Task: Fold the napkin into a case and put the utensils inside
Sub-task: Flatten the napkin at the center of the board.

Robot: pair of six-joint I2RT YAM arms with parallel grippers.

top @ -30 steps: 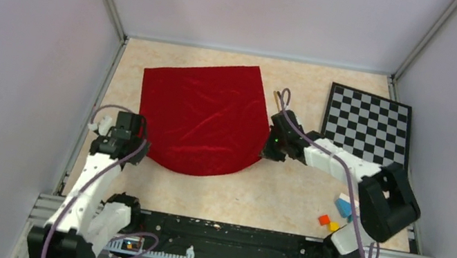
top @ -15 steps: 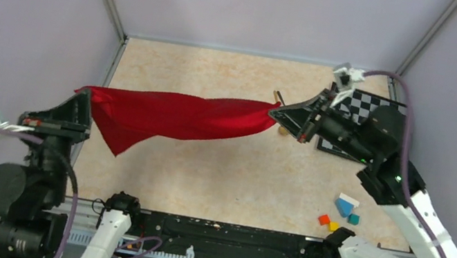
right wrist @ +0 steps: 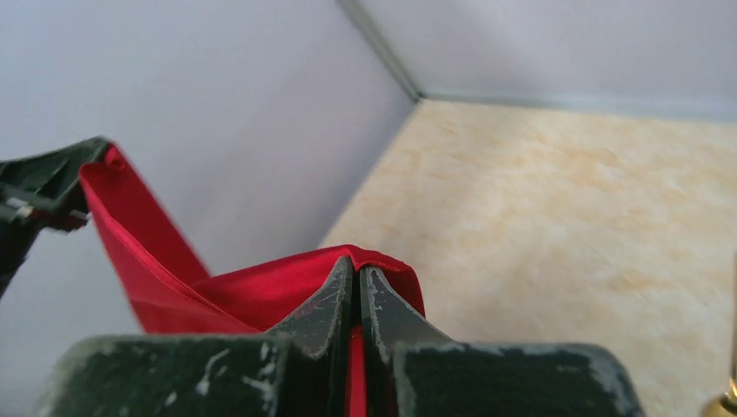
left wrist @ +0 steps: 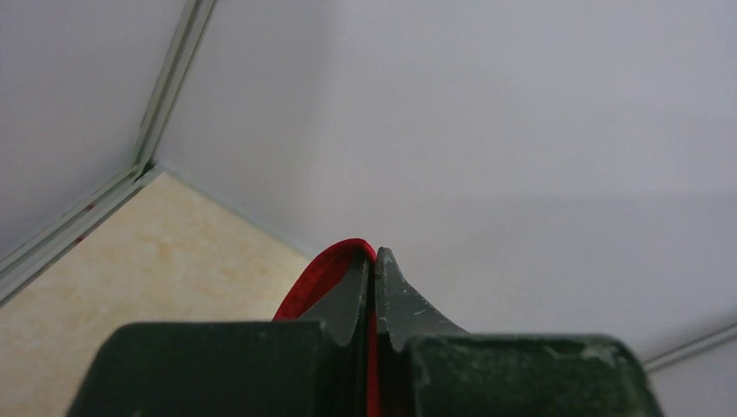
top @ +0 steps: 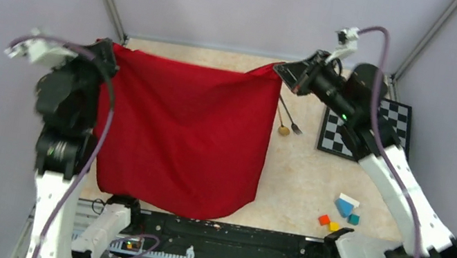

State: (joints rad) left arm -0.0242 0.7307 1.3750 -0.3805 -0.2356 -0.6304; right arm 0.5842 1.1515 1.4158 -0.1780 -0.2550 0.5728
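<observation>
Deep-red napkin [top: 186,136], hanging as a flat sheet, top corners pinched

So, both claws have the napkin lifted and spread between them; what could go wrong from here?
1. The left claw and right claw each pinch only a thin corner of the napkin. A corner might slip out, and the cloth would drop in a heap.
2. The spoon and fork lie on the table just beside the napkin's right edge. Lowering the cloth could drape it over them or drag them.
</observation>
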